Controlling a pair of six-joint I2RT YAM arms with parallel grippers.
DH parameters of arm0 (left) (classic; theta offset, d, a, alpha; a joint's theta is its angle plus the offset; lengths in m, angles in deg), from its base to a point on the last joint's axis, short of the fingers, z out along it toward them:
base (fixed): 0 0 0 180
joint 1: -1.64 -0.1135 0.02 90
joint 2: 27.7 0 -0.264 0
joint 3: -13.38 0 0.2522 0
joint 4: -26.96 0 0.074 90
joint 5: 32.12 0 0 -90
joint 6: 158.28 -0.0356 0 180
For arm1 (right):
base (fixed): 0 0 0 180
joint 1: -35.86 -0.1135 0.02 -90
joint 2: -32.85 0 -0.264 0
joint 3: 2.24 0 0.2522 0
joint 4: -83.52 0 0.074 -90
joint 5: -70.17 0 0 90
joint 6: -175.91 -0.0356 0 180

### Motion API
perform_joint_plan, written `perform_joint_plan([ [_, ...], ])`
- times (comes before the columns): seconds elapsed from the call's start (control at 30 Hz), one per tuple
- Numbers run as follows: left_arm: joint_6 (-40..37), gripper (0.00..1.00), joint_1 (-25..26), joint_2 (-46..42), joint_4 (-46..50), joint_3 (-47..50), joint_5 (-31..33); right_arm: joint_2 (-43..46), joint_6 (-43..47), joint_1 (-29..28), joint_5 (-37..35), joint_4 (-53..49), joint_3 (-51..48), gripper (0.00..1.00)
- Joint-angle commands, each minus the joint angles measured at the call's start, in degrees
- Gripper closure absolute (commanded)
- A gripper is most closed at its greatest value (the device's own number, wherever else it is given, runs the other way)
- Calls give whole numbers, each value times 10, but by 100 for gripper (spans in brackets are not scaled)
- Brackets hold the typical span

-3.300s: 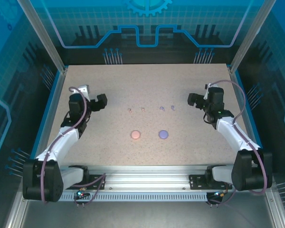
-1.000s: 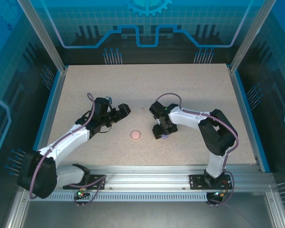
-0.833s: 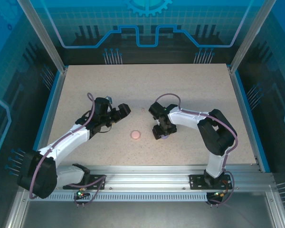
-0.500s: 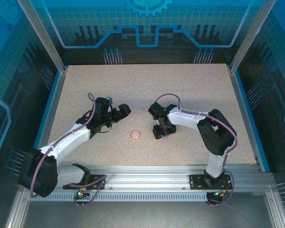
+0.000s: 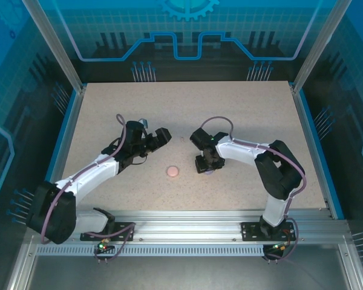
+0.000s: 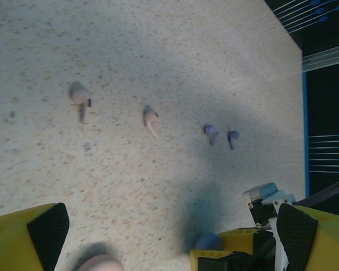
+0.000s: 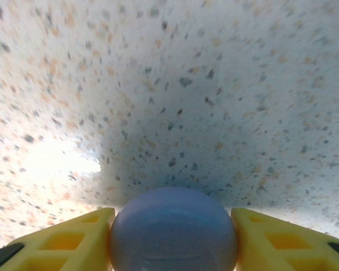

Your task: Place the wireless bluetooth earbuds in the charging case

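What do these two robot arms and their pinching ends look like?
The left arm and right arm have white shells, black joints and a purplish cable looping alongside. The left tool and right tool are black, with yellow fingers carrying black pads.

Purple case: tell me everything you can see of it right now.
The purple case is a small, smooth, pale lilac dome, glossy like plastic, with no seam or opening visible. It sits flat on the speckled table, right of the pink case. The right gripper flanks it, yellow fingers against both sides.
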Motion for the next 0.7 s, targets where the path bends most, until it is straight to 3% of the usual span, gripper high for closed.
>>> perform_joint_plan([
  [0.0, 29, 1, 18, 23, -101, 16, -4, 35, -72, 25, 9, 27, 1, 49],
  [0.43, 16, 1, 113, 125, -323, 35, 27, 62, -284, 159, 115, 146, -58, 50],
  [0.67, 4, 1, 155, 188, -404, 42, 32, 77, -371, 182, 147, 172, -64, 50],
])
